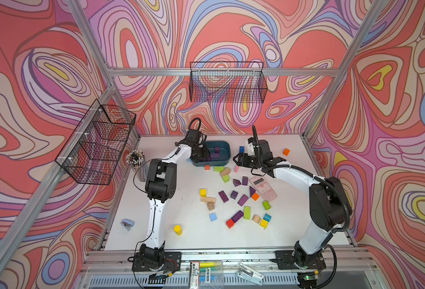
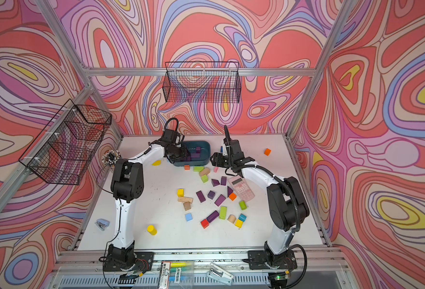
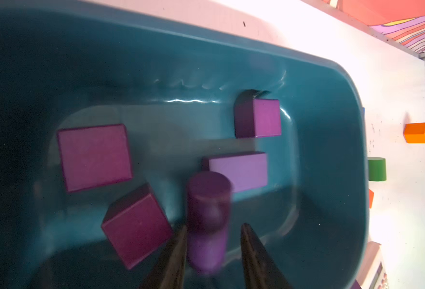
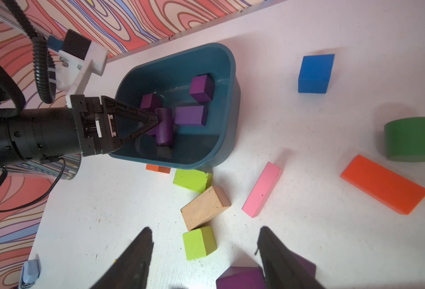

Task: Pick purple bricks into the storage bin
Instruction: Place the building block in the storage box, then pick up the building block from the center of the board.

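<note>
The teal storage bin [image 1: 225, 150] [image 3: 331, 125] [image 4: 229, 120] stands at the back of the white table. My left gripper [image 1: 202, 156] [image 3: 214, 225] [image 4: 156, 120] hangs inside it, jaws slightly apart. A blurred purple cylinder [image 3: 207, 200] [image 4: 164, 127] sits at the fingertips, against one finger and clear of the other. Several purple bricks [image 3: 95, 156] [image 3: 269, 117] [image 3: 136, 225] lie on the bin floor. More purple bricks [image 1: 223, 196] [image 1: 243, 200] [image 1: 237, 216] are scattered mid-table. My right gripper [image 1: 236, 160] [image 4: 205, 229] is open above the table near a purple wedge [image 4: 241, 279].
Beside the bin lie a lime cube [image 4: 198, 242], a plain wooden block [image 4: 205, 207], a pink bar [image 4: 261, 189], an orange bar [image 4: 384, 184] and a blue cube [image 4: 315, 73]. A pink calculator [image 1: 262, 187], a pen cup [image 1: 136, 160] and a stapler [image 1: 127, 224] also sit on the table.
</note>
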